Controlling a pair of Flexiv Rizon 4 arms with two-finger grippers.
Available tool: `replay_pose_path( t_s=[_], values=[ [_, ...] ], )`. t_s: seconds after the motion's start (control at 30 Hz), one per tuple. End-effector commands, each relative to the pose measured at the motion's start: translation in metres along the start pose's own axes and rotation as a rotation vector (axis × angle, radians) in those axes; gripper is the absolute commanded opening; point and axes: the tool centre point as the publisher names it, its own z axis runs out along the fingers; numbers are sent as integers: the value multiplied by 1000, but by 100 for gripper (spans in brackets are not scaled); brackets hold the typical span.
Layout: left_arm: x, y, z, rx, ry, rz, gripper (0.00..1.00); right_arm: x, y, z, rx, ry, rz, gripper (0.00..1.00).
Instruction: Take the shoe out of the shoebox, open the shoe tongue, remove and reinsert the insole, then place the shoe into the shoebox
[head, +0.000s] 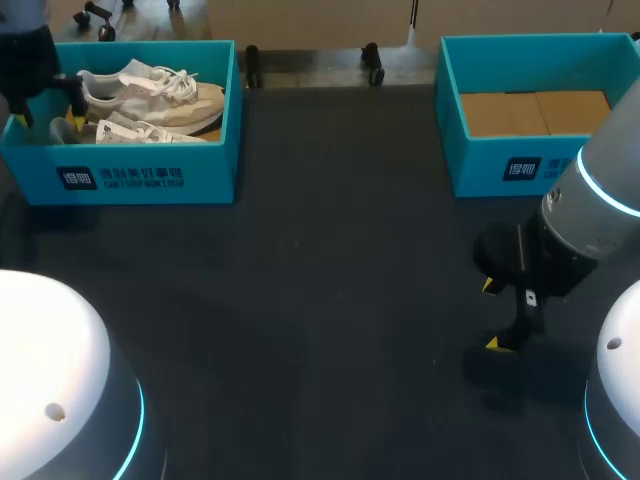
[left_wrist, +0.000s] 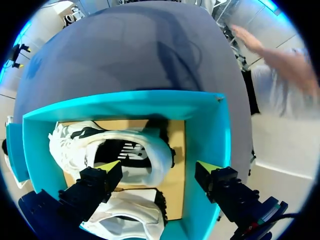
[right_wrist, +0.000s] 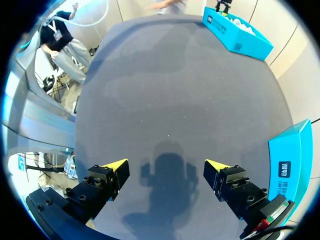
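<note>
In the head view the left arm (head: 25, 55) is cut off at the far left corner of the worktop (head: 300, 300), and its fingers can be made out there. The left wrist view shows the left end effector (left_wrist: 157, 167) above the shoebox (head: 150, 178), fingers wide apart and gripping nothing. One yellow tip is over the shoe (left_wrist: 155, 145), the other near the box's side wall. The second shoe (left_wrist: 130, 212) is partly covered by a finger.

The shoebox sits at the far left corner. The other shoebox (head: 500, 165), showing its cardboard floor, sits at the far right corner. A wide stretch of dark worktop separates them and runs to the near edge. The right end effector (head: 492, 315) hovers low over the near right part, well apart from both boxes, fingers spread and holding nothing, its shadow beneath it.

The shoe is white with white laces and a cream sole and lies along the box's back wall. Its collar opens upward onto a dark insole. The second shoe lies by the front wall.
</note>
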Motion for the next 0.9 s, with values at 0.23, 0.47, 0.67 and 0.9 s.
replay_pose_path(
  t_s=[0.23,0.47,0.67,0.9],
  values=[
    [-3,6,16,6,6,-13,94,1,0,1,0,-2,-1,100],
    [-4,3,25,9,-1,-15,93,1,0,1,0,-2,-1,100],
    [-4,-2,30,2,6,-19,93,1,0,1,0,-2,-1,100],
    [-2,-7,33,-3,-2,-31,93,1,0,1,0,-2,-1,100]
  ],
)
